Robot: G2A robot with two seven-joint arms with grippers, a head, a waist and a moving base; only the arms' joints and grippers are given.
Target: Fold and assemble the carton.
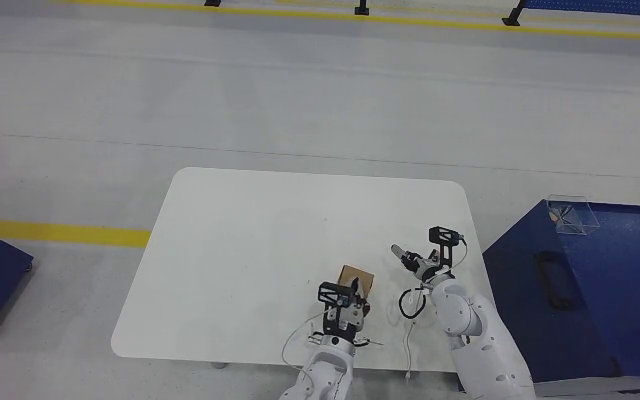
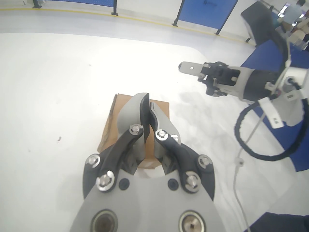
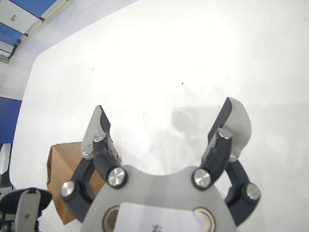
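We are logging the left gripper [image 2: 147,100] over the carton [image 2: 109,129], jaws drawn together. We are unable to tell whether a cardboard edge is pinched between them. We are reading this as a press or pinch to set a fold. The carton is sitting as a partly formed brown box near the table's [image 2: 60,85] front edge. To its right and apart from it, the right gripper [image 3: 164,105] is hanging wide open over bare tabletop, probably ready for another flap.
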